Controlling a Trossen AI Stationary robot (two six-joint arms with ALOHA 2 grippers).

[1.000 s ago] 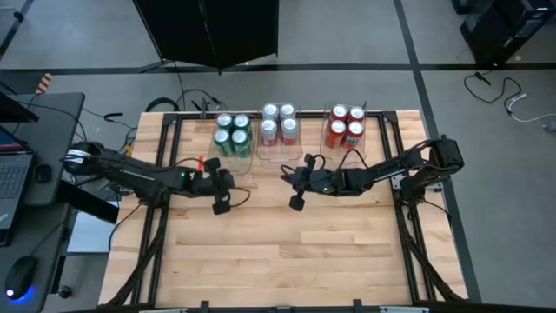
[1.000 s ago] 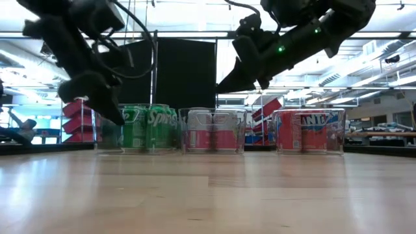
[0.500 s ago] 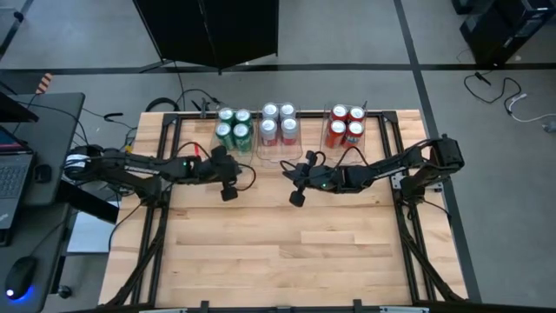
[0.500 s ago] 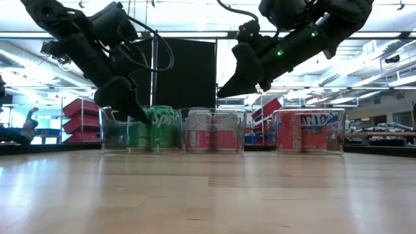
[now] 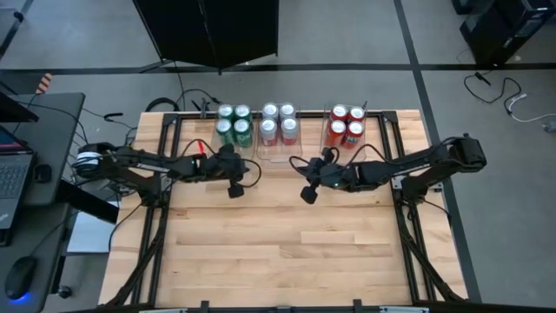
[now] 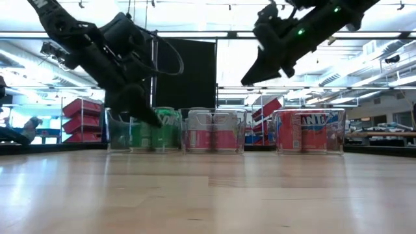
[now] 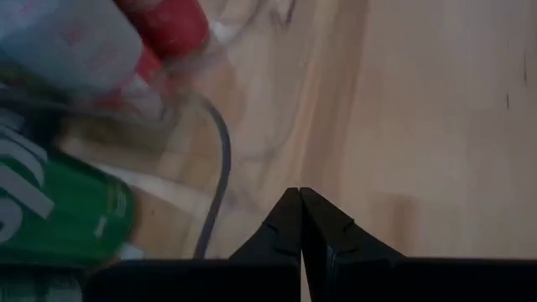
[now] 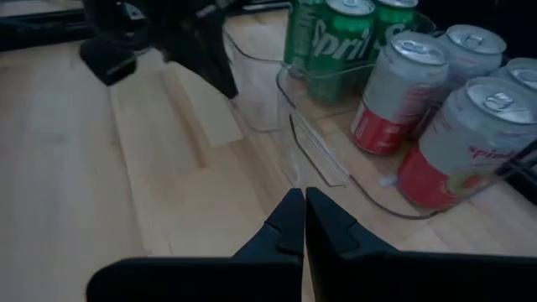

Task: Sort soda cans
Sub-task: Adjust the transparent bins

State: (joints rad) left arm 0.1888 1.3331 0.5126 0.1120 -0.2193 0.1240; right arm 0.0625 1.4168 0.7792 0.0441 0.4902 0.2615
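High view. The twelve soda cans stand at the far edge of the tabletop [image 5: 287, 252], already grouped by colour in three clear bins: green cans [image 5: 234, 126] on the left, silver-white cans [image 5: 278, 123] in the middle, red cans [image 5: 346, 124] on the right. The left claw [image 5: 234, 189] sits just in front of the green group; the right claw [image 5: 307, 193] lies near the middle of the tabletop, in front of the silver-white group. Neither holds anything. Compared with a second earlier, the left claw has moved up toward the green bin and the right arm has drawn back toward its own side.

Low view. The left claw [image 6: 151, 117] hangs low against the front of the green bin [image 6: 143, 130], which stands slightly farther along than before; the right claw [image 6: 250, 79] is raised well above the bins.

Left wrist view. The left claw [image 7: 300, 201] has its fingers pressed together, empty, with a green can and the bin wall close by.

Right wrist view. The right claw [image 8: 298, 201] is likewise pressed together and empty, pointing at the corner of the middle bin [image 8: 327, 143].

Risk, as a judgement: the sort looks finished, so the main hazard is the left claw catching or shoving the green bin while so close, tipping cans or knocking the row out of line.
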